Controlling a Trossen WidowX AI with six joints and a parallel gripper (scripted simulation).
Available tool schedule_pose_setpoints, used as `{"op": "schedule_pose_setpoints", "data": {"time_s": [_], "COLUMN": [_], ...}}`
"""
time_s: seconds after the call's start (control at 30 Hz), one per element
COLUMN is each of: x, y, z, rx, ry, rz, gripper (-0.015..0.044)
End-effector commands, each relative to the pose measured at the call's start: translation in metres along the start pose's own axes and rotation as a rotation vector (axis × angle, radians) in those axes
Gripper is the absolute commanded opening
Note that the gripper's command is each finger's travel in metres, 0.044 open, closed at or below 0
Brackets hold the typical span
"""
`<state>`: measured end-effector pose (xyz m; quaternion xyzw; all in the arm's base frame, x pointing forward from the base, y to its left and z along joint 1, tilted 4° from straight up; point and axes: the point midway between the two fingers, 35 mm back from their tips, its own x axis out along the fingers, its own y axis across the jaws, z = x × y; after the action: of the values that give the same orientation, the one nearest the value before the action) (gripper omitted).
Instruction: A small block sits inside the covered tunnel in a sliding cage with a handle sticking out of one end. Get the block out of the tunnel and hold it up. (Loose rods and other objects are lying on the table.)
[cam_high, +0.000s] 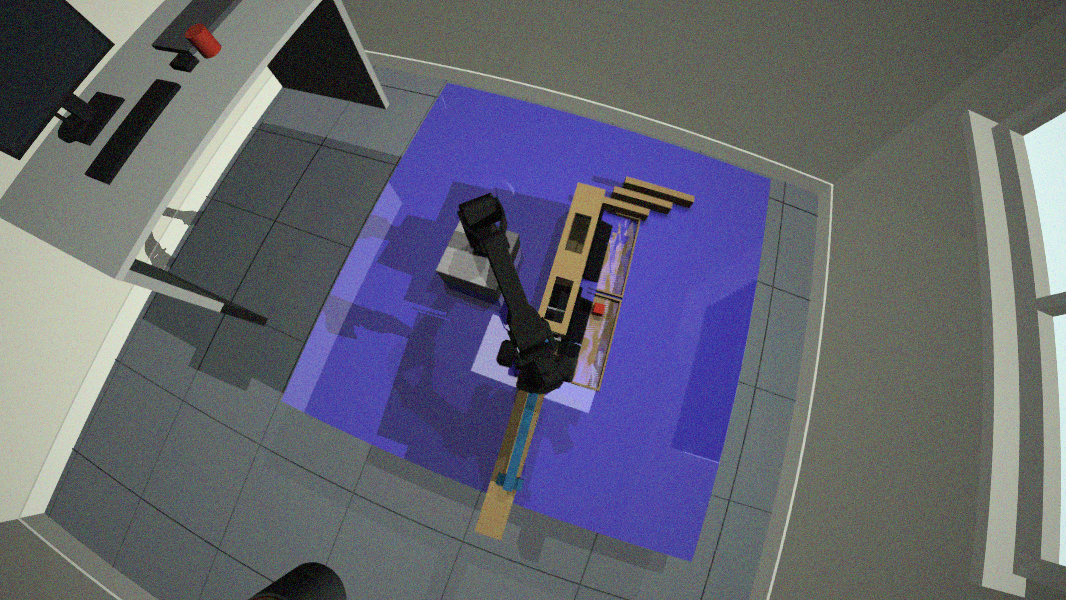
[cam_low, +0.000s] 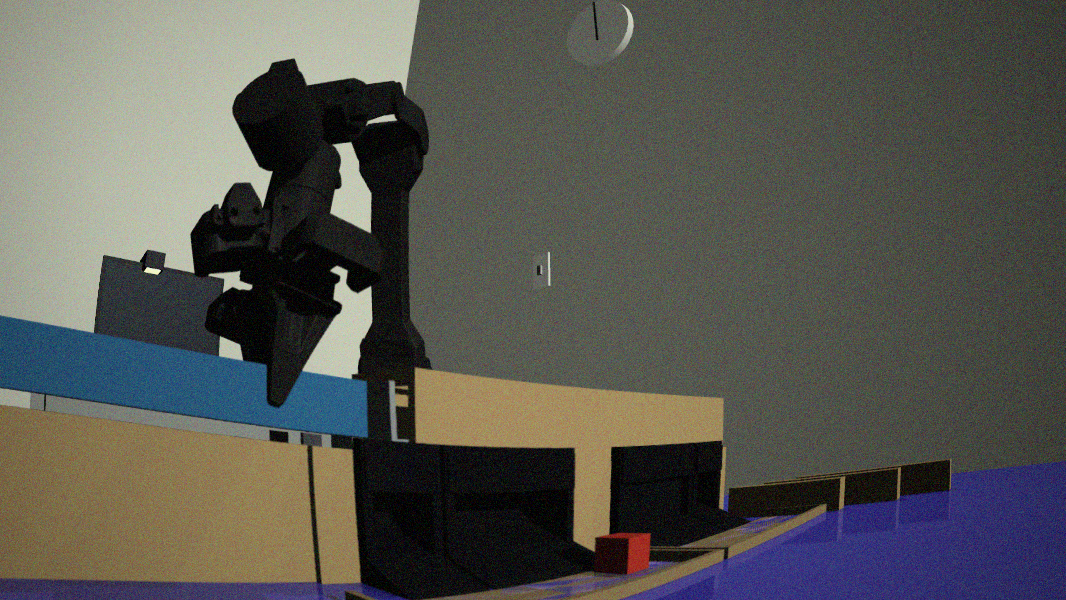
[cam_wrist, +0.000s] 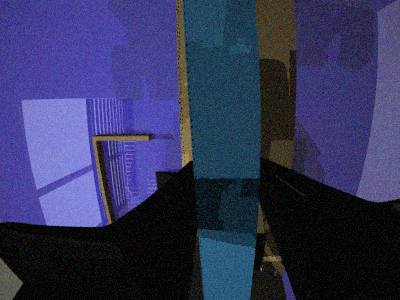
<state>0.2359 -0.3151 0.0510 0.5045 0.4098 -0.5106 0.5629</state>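
The tan tunnel (cam_high: 591, 195) (cam_low: 522, 402) has window openings in its top and side. A small red block (cam_high: 598, 309) (cam_low: 622, 553) lies outside it, in a shallow tray (cam_high: 610, 342) (cam_low: 686, 570) (cam_wrist: 102, 180) along its side. A long blue bar (cam_high: 522, 439) (cam_low: 149, 365) (cam_wrist: 225, 100) extends from the tunnel's near end, above a tan channel (cam_high: 496, 506) (cam_low: 149, 491). My gripper (cam_low: 270, 387) (cam_wrist: 226, 166) is shut on the blue bar from both sides, near the tunnel end. The arm hides this spot in the top view. The cage inside is hidden.
Three tan rods (cam_high: 660, 192) (cam_low: 857, 488) lie beyond the tunnel's far end. The grey box (cam_high: 455, 260) under my arm's base stands left of the tunnel. Dark ramps slope from the side openings to the trays.
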Motion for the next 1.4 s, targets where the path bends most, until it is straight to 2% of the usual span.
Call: {"op": "schedule_pose_setpoints", "data": {"time_s": [0.0, 0.37, 0.43, 0.53, 1.37], "x": [0.001, -0.036, -0.028, -0.037, -0.005], "y": [0.0, 0.006, 0.006, 0.007, 0.002], "z": [0.0, 0.006, 0.003, -0.01, -0.016], "rx": [0.0, 0.016, 0.009, 0.017, 0.017], "ry": [0.001, -0.016, -0.01, -0.016, -0.016], "rz": [-0.001, 0.005, 0.007, 0.006, 0.006], "gripper": [0.0157, 0.044, 0.044, 0.044, 0.044]}}
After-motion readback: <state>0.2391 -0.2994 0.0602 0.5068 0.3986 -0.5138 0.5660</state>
